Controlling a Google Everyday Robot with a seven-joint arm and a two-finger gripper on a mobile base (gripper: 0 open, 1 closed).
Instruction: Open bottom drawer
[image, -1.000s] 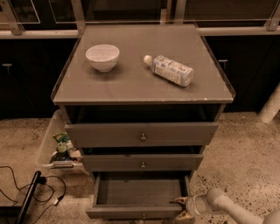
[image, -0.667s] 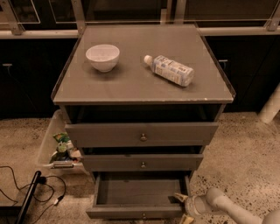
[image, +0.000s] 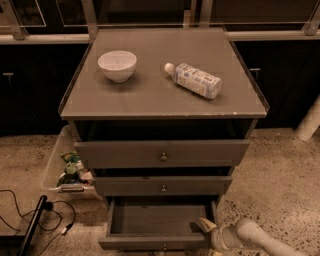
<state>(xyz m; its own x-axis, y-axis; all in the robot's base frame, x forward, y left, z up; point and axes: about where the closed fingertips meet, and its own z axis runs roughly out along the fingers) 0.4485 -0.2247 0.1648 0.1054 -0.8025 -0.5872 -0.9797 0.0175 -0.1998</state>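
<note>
Bottom drawer (image: 159, 220): lowest of three grey drawers in the cabinet, at the bottom centre of the view. It stands pulled out, and its dark interior is visible. The front panel faces the camera, its long axis runs left to right, and the drawer projects forward of the two fronts above. The small round knob (image: 164, 246) sits at the centre of the front panel, near the lower edge of the view.

Claw (image: 207, 227): low at the drawer's right front corner, at or just beside the right side wall; actual contact cannot be told. The claw is apart.

Middle drawer (image: 162, 186) and top drawer (image: 161, 152): fronts set further back.

Surface (image: 150, 97): carries a white bowl (image: 117, 65), upright at left, and a bottle (image: 194, 80) lying on its side at right, the two well apart.
</note>
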